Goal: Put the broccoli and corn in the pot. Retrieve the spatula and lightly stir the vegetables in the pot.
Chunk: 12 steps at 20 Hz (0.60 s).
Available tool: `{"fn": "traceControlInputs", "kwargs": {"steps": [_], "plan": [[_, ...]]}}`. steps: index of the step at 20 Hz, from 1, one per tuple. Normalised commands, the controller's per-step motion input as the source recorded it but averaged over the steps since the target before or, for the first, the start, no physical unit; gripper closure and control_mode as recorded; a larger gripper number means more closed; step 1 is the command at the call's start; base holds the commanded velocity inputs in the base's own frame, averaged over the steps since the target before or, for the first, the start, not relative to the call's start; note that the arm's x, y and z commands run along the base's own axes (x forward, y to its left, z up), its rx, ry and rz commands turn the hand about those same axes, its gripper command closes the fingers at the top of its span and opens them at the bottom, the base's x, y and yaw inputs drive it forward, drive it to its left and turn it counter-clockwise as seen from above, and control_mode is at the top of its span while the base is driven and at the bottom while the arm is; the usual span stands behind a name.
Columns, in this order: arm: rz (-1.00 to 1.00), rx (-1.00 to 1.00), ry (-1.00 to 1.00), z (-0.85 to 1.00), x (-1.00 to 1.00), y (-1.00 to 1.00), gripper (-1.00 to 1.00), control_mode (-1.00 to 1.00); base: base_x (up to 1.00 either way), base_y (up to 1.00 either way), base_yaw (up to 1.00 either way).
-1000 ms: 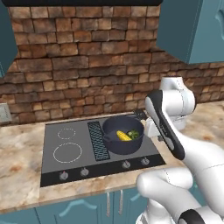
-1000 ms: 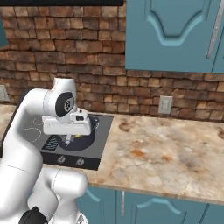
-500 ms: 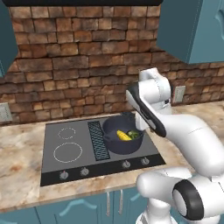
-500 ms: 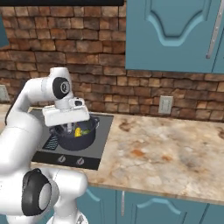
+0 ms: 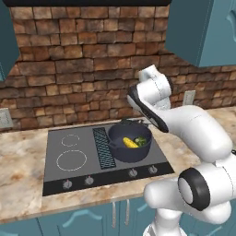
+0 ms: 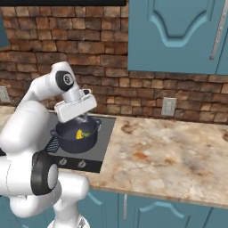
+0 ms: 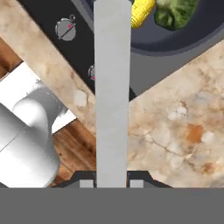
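Note:
The dark blue-grey pot (image 5: 120,154) stands on the stove's right burner. Inside it lie the yellow corn (image 5: 130,142) and the green broccoli (image 5: 141,140). My gripper (image 7: 112,183) is shut on the light grey handle of the spatula (image 7: 112,87). The handle runs straight up the hand view toward the pot (image 7: 175,41), where corn (image 7: 142,11) and broccoli (image 7: 177,12) show. The spatula's black head is cut off by that view's top edge. From the right base, my gripper (image 6: 81,116) hangs just above the pot (image 6: 75,141), by its back rim.
The black stove (image 5: 78,166) has a row of knobs (image 5: 132,173) along its front edge. Marble counter (image 6: 160,156) stretches to the right. A brick wall with an outlet (image 6: 168,107) stands close behind, and teal cabinets (image 6: 178,35) hang overhead.
The arm has swung from the pot's right side up and leftward, carrying the hand with the spatula over the pot's back rim. Pot, corn and broccoli have stayed put.

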Motion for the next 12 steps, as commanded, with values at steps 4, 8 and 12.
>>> {"fn": "traceControlInputs", "kwargs": {"steps": [4, 8, 12], "plan": [[0.56, 0.00, -0.04, 0.00, 0.00, -0.34, 1.00, -1.00, 0.00, 0.00, 0.00], [0.15, 0.00, 0.04, 0.00, 0.34, -0.17, 1.00, -1.00, 0.00, 0.00, 0.00], [0.00, 0.00, 0.06, 0.00, 0.63, -0.21, 1.00, -1.00, 0.00, 0.00, 0.00]]}}
